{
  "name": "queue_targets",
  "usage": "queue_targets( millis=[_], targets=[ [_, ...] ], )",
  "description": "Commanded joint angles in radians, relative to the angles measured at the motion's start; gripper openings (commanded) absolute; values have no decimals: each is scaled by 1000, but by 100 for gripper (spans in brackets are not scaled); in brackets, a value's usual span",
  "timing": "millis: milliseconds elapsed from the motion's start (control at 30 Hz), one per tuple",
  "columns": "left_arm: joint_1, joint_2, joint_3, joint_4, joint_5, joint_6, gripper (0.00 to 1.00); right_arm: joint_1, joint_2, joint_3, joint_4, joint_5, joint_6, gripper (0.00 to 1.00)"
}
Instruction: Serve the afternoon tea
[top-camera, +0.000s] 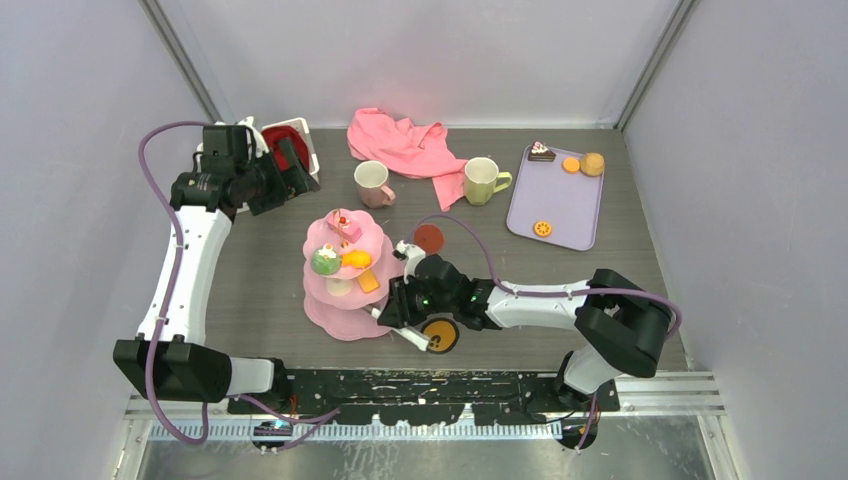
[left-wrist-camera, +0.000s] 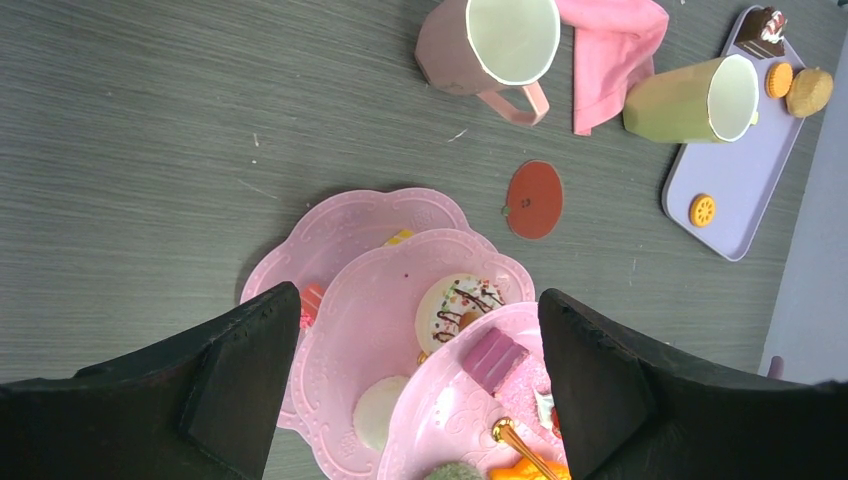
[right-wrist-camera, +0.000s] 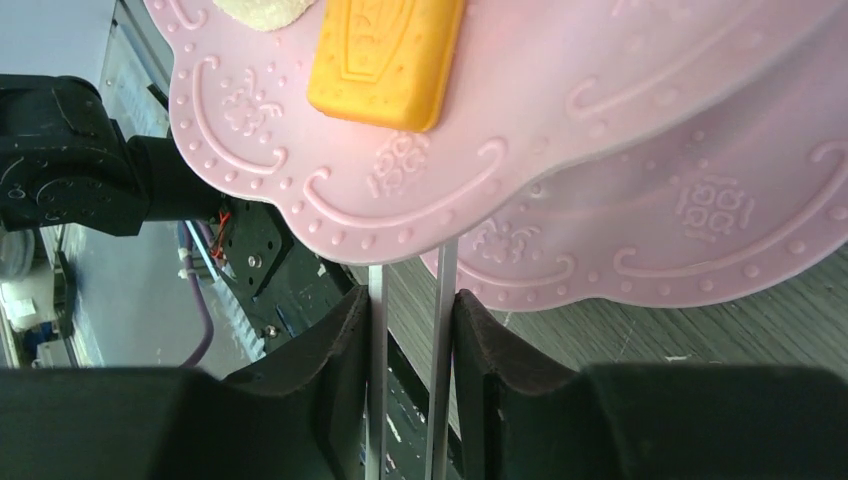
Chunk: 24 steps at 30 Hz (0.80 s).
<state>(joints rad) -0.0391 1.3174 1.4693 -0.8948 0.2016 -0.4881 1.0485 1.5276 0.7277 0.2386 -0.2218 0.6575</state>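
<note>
A grey wood-grain table, boxed by pale walls; mid-table stands the pink cake stand, toy pastries on its tiers; at the stand's near-right rim the right gripper has fingers almost together, with two thin pale sticks between them; behind the stand, the pale pink mug, the yellow-green mug further right; behind-left of the stand the left gripper gapes wide, empty, hiding most of a white basket.
</note>
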Motion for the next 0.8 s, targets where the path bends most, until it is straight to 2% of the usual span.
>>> queue_targets(
  millis=[0, 400, 667, 767],
  targets=[
    [4, -30, 2, 18, -4, 23, 88, 9, -11, 45, 76, 21, 3, 38],
    [3, -26, -6, 23, 1, 23, 88, 9, -34, 40, 20, -8, -10, 51],
    [4, -29, -10, 27, 2, 20, 88, 11, -97, 16, -53, -13, -29, 55],
    [4, -27, -11, 26, 2, 19, 88, 10, -113, 32, -136, -33, -74, 56]
  ],
)
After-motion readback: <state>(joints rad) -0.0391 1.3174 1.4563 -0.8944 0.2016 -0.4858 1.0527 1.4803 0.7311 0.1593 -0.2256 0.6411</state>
